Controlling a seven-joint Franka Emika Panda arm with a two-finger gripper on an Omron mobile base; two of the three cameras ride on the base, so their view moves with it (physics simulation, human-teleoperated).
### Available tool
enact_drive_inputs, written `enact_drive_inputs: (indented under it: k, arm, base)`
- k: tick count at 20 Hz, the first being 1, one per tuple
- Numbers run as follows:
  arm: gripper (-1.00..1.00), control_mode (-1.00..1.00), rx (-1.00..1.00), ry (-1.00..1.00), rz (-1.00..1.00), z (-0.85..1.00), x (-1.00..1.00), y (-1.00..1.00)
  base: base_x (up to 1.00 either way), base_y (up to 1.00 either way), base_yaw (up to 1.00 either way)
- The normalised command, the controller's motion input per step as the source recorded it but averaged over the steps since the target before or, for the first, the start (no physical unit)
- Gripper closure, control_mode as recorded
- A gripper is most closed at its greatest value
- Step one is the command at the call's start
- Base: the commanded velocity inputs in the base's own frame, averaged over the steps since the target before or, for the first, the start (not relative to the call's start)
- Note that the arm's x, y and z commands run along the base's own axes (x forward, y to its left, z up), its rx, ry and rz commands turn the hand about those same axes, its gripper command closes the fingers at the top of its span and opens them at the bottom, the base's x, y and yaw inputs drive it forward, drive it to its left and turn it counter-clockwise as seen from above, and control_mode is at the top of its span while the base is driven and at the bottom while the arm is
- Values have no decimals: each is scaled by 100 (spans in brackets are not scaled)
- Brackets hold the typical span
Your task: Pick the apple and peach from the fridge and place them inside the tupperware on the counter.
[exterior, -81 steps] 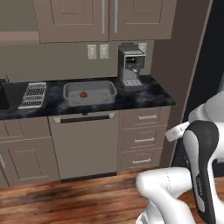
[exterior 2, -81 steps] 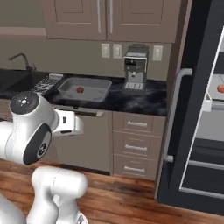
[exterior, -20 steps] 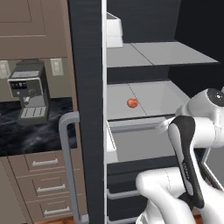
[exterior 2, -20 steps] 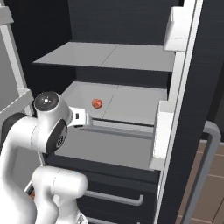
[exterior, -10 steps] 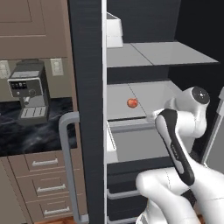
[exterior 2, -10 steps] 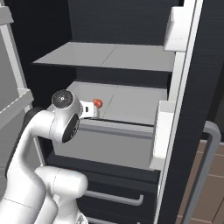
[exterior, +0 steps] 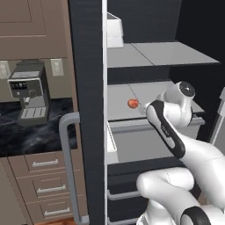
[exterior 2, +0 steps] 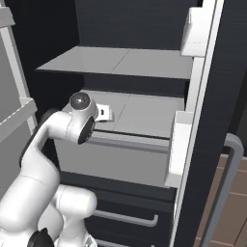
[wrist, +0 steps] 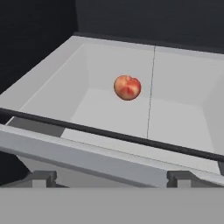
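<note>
The fridge (exterior: 88, 110) stands open, and the peach (wrist: 127, 87) (orange-red, with a pale patch) rests alone on its middle pale shelf (exterior 2: 144, 116), about midway back. The gripper (wrist: 111, 178) sits at the shelf's front edge — jaws spread wide, nothing between them — well short of the fruit.

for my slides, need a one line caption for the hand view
Open gripper faces the peach lying alone on a pale fridge shelf.
</note>
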Motion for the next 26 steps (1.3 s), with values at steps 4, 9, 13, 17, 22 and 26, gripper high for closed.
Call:
enact_drive_inputs:
  k: [4, 9, 13, 17, 22, 26]
  arm:
    - [-100, -100, 0, 1, 0, -6, 69, 2]
    - [-100, -100, 1, 0, 0, -15, 68, 1]
    - [-100, -100, 0, 0, 0, -30, 59, 2]
    - [-100, -100, 0, 0, 0, -31, 56, 8]
    - [-100, -100, 0, 0, 0, -27, 53, 7]
    - [-100, -100, 0, 1, 0, -26, 53, 1]
  base:
    - [0, 0, 0]
    - [0, 0, 0]
    - [0, 0, 0]
    - [0, 0, 0]
    - [0, 0, 0]
    - [0, 0, 0]
